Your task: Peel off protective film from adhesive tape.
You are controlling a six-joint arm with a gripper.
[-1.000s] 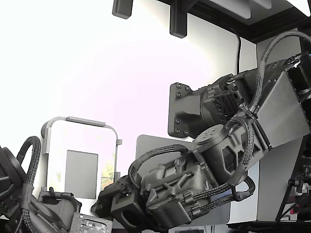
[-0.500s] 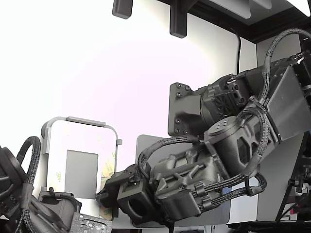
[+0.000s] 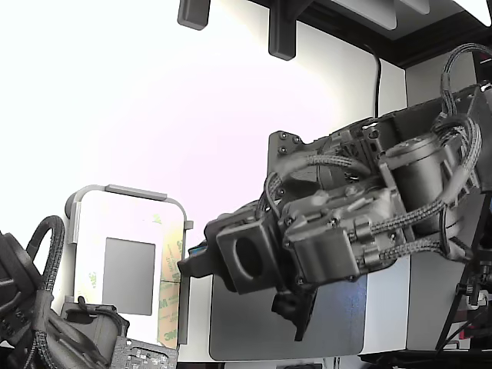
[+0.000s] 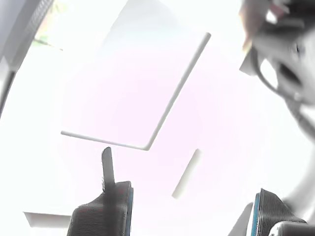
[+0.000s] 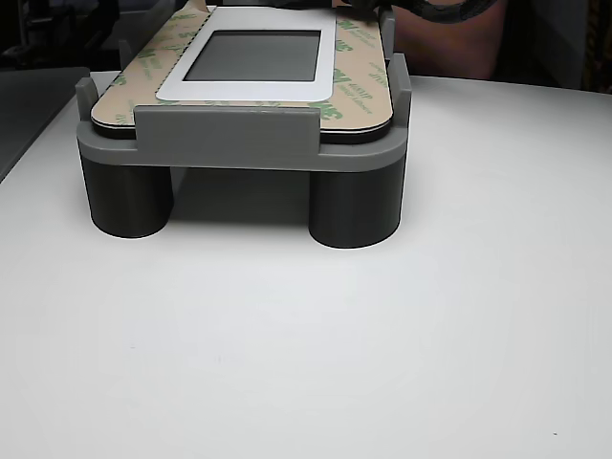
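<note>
Two padded fingers (image 4: 106, 209) of the end effector (image 4: 189, 211) stood wide apart in the wrist view, nothing between them. The end effector hung above the white bench (image 5: 382, 335), to the exterior view's right of the grey fixture (image 5: 225, 139). The protective film (image 5: 359, 72), yellow with green 3M marks, lay flat along the edges of the plate in that fixture, framing the grey rectangular patch (image 5: 253, 54).
</note>
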